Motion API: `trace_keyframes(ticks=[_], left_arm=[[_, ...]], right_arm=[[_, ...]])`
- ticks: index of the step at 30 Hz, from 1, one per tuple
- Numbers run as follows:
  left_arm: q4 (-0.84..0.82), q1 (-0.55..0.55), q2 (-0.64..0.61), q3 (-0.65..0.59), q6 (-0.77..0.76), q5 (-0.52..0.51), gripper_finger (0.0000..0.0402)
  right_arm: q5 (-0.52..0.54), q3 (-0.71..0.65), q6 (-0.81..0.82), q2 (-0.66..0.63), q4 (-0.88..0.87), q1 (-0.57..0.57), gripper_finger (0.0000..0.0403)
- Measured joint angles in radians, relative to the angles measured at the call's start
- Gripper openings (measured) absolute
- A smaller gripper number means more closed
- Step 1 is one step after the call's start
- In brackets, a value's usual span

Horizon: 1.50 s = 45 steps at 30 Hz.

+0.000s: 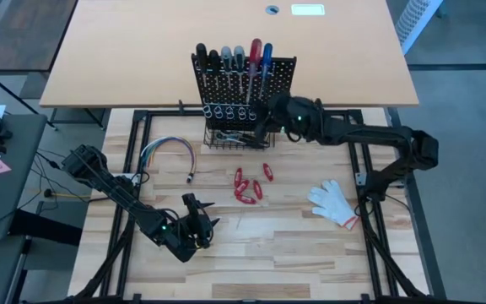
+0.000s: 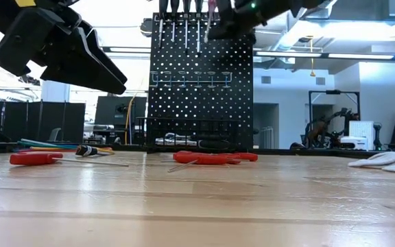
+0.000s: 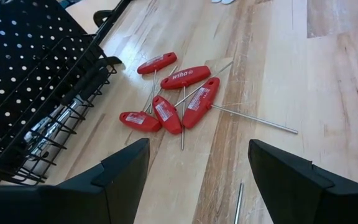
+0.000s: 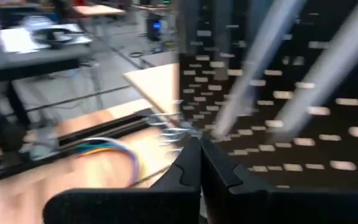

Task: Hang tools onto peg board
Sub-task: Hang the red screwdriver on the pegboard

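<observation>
The black peg board [image 1: 245,89] stands at the table's far middle. Several screwdrivers with black, grey, red and blue handles [image 1: 234,57] hang along its top, above a row of silver rings. A wire basket [image 1: 236,139] sits at its base. Several red-handled tools [image 1: 248,184] lie flat on the table in front of it and also show in the left wrist view [image 3: 178,99]. My right gripper [image 1: 270,114] is shut at the board's right side, with its tips by the silver rings [image 4: 178,129]. My left gripper [image 1: 199,215] is open and empty above the near left table. My right gripper's shut fingertips [image 4: 194,149] stand close against the silver rings and the hanging silver shafts. The blur hides whether they touch or hold anything.
A bundle of multicoloured wires [image 1: 169,152] lies left of the board. A white glove [image 1: 336,203] lies at the right. One more red-handled tool [image 2: 36,158] lies apart toward the near left. Metal tools lie in the basket [image 3: 39,134].
</observation>
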Motion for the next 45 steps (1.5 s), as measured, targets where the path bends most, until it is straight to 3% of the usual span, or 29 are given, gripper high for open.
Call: trace_keyframes(ticks=[9, 14, 22, 37, 45], left_arm=[[0.000, 0.000, 0.000, 0.000, -0.004, 0.002, 0.0267], [0.001, 0.000, 0.000, 0.000, -0.004, 0.003, 0.0267], [0.001, 0.000, 0.000, 0.000, -0.004, 0.003, 0.0267], [0.001, 0.000, 0.000, 0.000, -0.008, 0.004, 0.0267], [0.001, 0.000, 0.000, 0.000, -0.007, 0.003, 0.0267]], right_arm=[[-0.005, 0.000, -0.164, -0.050, -0.052, 0.106, 0.0006], [-0.005, 0.001, -0.166, -0.071, 0.080, 0.055, 0.0003], [-0.001, -0.001, -0.152, 0.005, 0.058, -0.054, 0.0001], [-0.002, 0.000, -0.188, -0.011, 0.078, 0.000, 0.0003], [0.009, 0.000, -0.156, 0.019, 0.129, -0.099, 0.0003]])
